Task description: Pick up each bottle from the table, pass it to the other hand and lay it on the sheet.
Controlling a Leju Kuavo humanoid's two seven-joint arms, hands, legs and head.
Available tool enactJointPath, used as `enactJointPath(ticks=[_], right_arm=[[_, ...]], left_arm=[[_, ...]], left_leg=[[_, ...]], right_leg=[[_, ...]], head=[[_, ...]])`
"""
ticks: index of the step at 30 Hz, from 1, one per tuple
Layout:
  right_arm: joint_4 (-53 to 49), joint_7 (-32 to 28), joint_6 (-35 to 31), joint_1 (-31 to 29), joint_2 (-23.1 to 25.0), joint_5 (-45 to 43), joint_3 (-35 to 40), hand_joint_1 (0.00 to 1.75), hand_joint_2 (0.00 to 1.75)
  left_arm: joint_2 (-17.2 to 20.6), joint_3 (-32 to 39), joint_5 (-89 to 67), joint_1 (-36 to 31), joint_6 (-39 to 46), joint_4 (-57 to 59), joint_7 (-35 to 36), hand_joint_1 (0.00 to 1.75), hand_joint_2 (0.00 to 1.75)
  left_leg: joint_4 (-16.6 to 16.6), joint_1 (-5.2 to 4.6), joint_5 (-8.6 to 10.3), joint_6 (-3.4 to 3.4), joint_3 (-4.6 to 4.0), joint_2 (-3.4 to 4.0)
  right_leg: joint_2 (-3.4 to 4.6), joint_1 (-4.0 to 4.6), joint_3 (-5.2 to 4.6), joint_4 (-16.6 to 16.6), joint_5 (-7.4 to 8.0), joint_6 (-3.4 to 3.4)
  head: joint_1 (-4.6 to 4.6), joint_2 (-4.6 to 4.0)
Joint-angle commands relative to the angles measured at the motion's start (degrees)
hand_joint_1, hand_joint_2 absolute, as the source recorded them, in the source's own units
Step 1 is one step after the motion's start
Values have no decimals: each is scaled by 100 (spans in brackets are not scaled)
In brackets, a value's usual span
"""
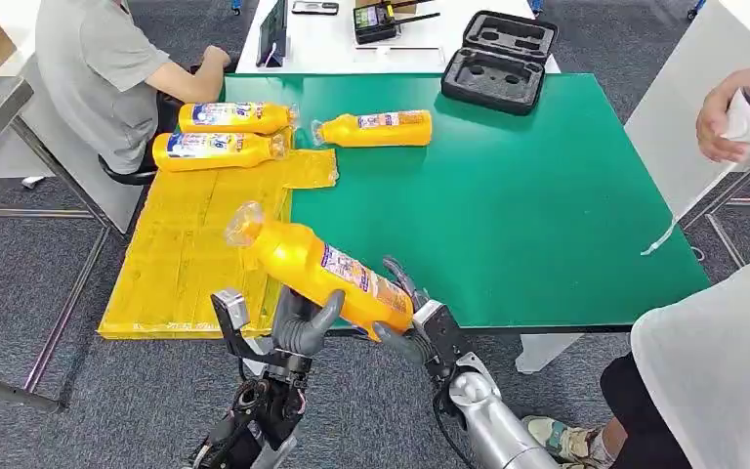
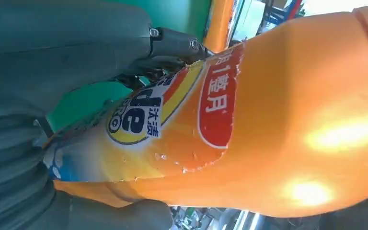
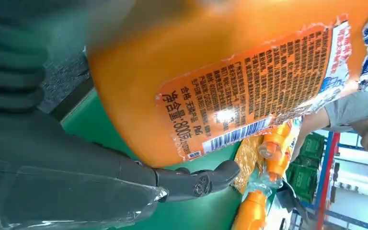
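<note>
Glossy orange bottle (image 1: 317,266), torn label: L hand's fingers clamped on it, R hand (image 1: 412,315) open.

The held bottle (image 1: 322,269) is hiding part of the right hand (image 1: 412,311) in the head view, and its base is lying out of sight behind both hands. The left hand (image 1: 301,327) is covering the bottle's underside. In the wrist views the picture edges are cutting the bottle off. Some of the label print (image 3: 249,91) is running too small to read.

open black case (image 1: 499,61) at table's far edge | seated person (image 1: 107,73) far left | tablet, perhaps (image 1: 273,34)
</note>
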Motion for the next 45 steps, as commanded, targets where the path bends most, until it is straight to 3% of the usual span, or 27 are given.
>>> enactJointPath(ticks=[1, 8, 12, 23, 31, 34, 43, 45], right_arm=[[186, 17, -16, -206, -18, -23, -142, 0, 0], [192, 17, -36, -219, -19, -19, -155, 0, 0], [18, 17, -191, -97, -93, -47, -308, 0, 0], [-287, 17, -410, 321, -247, 10, -577, 0, 0], [-832, 17, -496, 908, -368, -8, -848, 0, 0], [-1001, 17, -504, 1004, -333, 27, -876, 0, 0], [-1001, 17, -504, 1004, -333, 27, -876, 0, 0], [-1090, 17, -487, 1036, -308, 75, -874, 0, 0]], left_arm=[[39, 67, -8, -90, 0, 123, 19, 175, 175], [32, 116, -113, -81, 172, 35, 19, 175, 175], [195, 24, -1877, -9, 2340, -665, 19, 173, 175], [433, 370, -1852, 5, 2879, -1023, 19, 175, 175], [480, 619, -1470, 31, 2532, -1147, 19, 175, 175], [509, 509, -1996, 42, 3064, -1405, 19, 171, 175], [509, 509, -1996, 42, 3064, -1405, 19, 171, 175], [624, 273, -2497, -22, 3740, -1516, 19, 171, 175]], left_leg=[[6, 15, -18, -19, 34, 8], [1, 6, -7, -10, 15, 5], [6, 10, -13, -13, 19, 9], [-2, 5, -6, -10, 16, 3], [-1, 10, -9, -13, 22, -3], [1, 7, -9, -11, 17, 0], [0, 4, -5, -9, 8, 2], [0, 7, -7, -11, 18, 3]], right_leg=[[5, 16, 38, -3, -12, -20], [3, 6, 16, -2, -5, -10], [8, 11, 20, 0, -8, -14], [2, 5, 16, -3, -5, -10], [-4, 10, 26, -5, -9, -13], [-1, 8, 20, -3, -8, -11], [1, 4, 9, -1, -4, -9], [2, 8, 18, -3, -5, -12]], head=[[0, 0], [0, 0], [0, 0], [-2, 0], [0, 0], [0, 0], [0, 0], [0, 0]])
